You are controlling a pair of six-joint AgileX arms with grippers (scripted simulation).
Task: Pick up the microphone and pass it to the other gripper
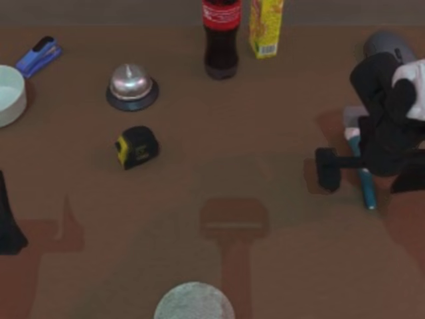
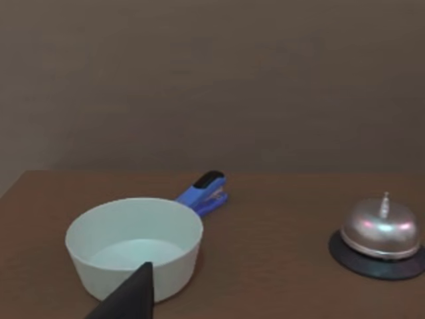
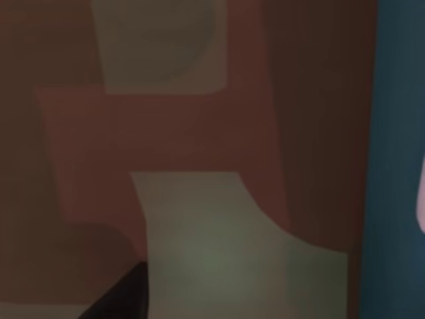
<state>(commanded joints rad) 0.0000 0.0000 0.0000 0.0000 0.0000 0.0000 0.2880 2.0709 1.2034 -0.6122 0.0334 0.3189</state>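
While microphone (image 1: 366, 187) lies under right end effector (image 1: 372, 156), finger state unclear.

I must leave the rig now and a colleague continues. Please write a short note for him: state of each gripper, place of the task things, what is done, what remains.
Right gripper: low over the microphone at the table's right side; whether its fingers have closed cannot be seen.
Left gripper: parked at the left edge of the table, near the white bowl; its fingers cannot be judged.
Microphone: its teal handle pokes out below the right arm; the head shows above the gripper, beside the arm.
Done: the right arm has reached the microphone.
Left: confirm the grasp, lift, carry toward the middle, hand over to the left gripper.
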